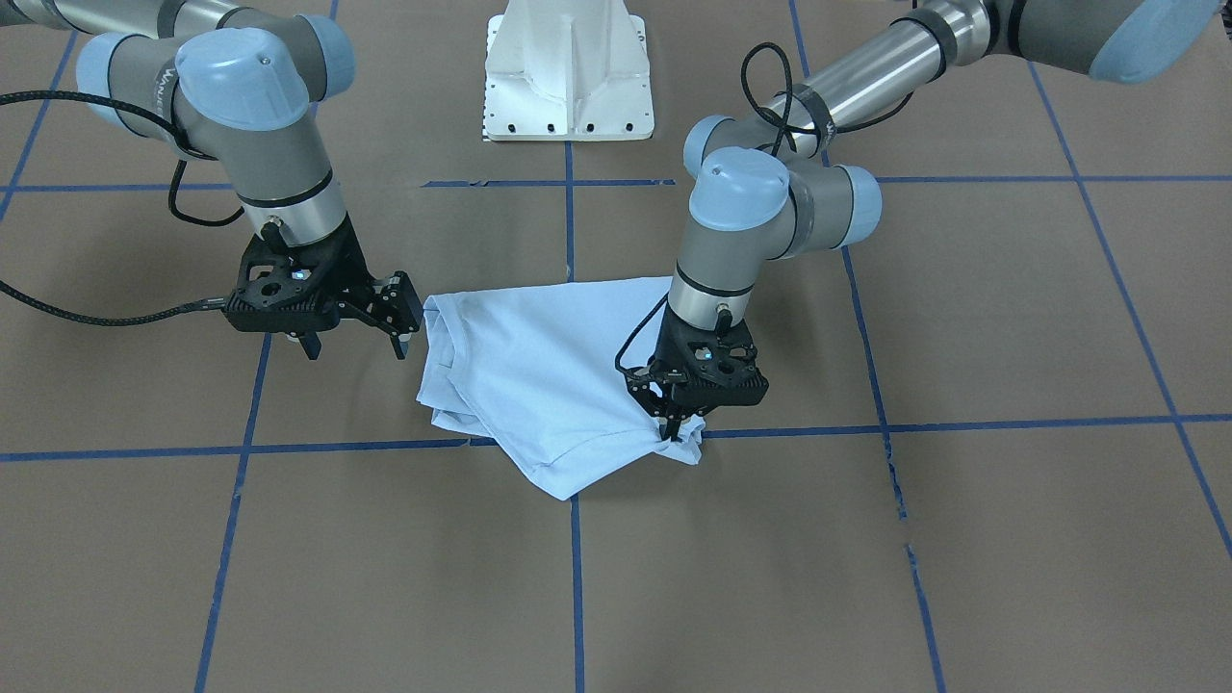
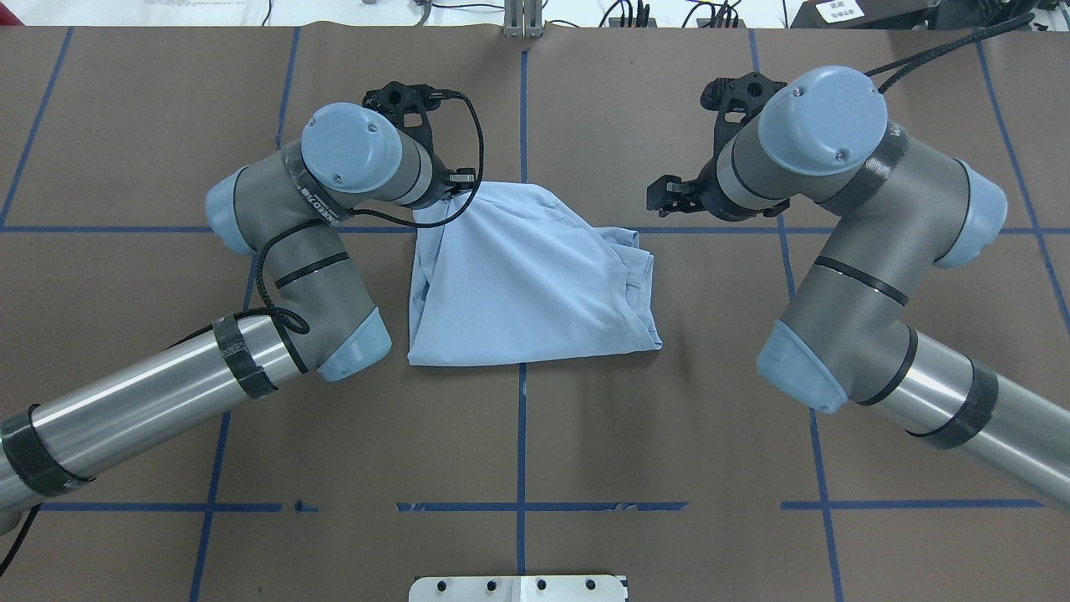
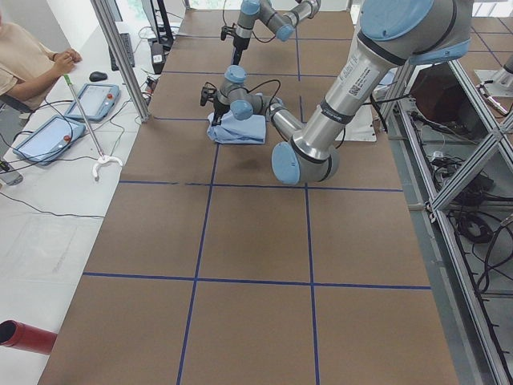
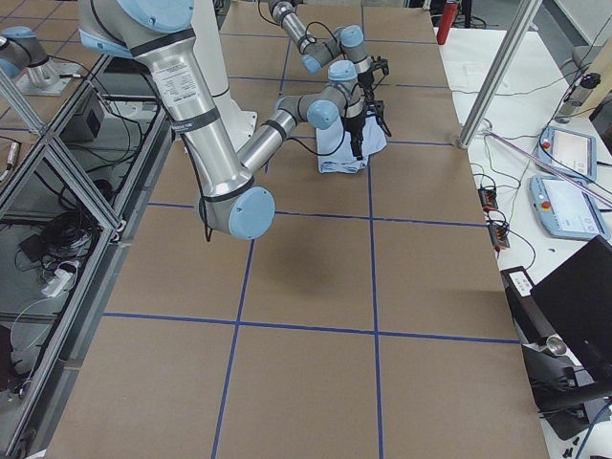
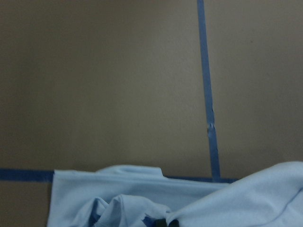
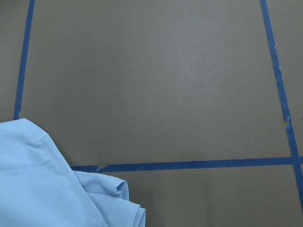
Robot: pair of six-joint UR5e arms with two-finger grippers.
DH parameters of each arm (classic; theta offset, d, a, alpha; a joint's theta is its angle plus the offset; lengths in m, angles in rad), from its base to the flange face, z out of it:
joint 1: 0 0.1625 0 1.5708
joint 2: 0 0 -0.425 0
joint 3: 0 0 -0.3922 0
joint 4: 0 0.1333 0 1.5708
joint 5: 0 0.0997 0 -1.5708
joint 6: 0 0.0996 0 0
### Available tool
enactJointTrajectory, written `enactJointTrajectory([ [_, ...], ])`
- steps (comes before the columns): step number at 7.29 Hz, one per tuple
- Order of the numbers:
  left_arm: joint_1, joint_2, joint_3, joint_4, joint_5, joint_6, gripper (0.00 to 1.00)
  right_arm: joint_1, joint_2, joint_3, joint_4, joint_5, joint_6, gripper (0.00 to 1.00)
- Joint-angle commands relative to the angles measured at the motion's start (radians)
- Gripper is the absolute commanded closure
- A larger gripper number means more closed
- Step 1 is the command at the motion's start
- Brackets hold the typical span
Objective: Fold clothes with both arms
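The clothes are one light blue T-shirt, lying folded over in a rumpled heap on the brown table. Its print is hidden. My left gripper points down at a slant at the shirt's front corner, shut on a pinch of fabric that bunches up around its tips. The left wrist view shows that gathered cloth at its bottom edge. My right gripper hovers open just beside the shirt's opposite edge, with nothing between its fingers. From overhead the shirt lies between both wrists, and the left wrist covers its own gripper.
The white pedestal base stands behind the shirt. Blue tape lines grid the table. In the exterior left view a seated person, two tablets and a metal post are beside the table.
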Motion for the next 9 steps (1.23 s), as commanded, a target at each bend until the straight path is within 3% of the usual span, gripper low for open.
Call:
enactJointTrajectory([
  [1,-0.004,-0.033,0.045,-0.009,0.011,0.025,0.01,0.0,0.0,0.0,0.0,-0.001,0.0,0.0],
  [4,-0.007,0.005,-0.097,0.05,-0.059,0.095,0.0,0.034,0.003,0.001,-0.009,0.037,-0.005,0.0],
  [6,-0.019,0.088,-0.364,0.272,-0.062,0.225,0.0,0.124,-0.027,0.001,-0.027,0.15,-0.124,0.0],
  [8,-0.112,0.201,-0.644,0.505,-0.142,0.423,0.0,0.302,-0.069,0.024,-0.156,0.277,-0.402,0.0],
  [9,-0.191,0.266,-0.733,0.573,-0.18,0.557,0.0,0.417,-0.118,0.044,-0.225,0.322,-0.6,0.0],
])
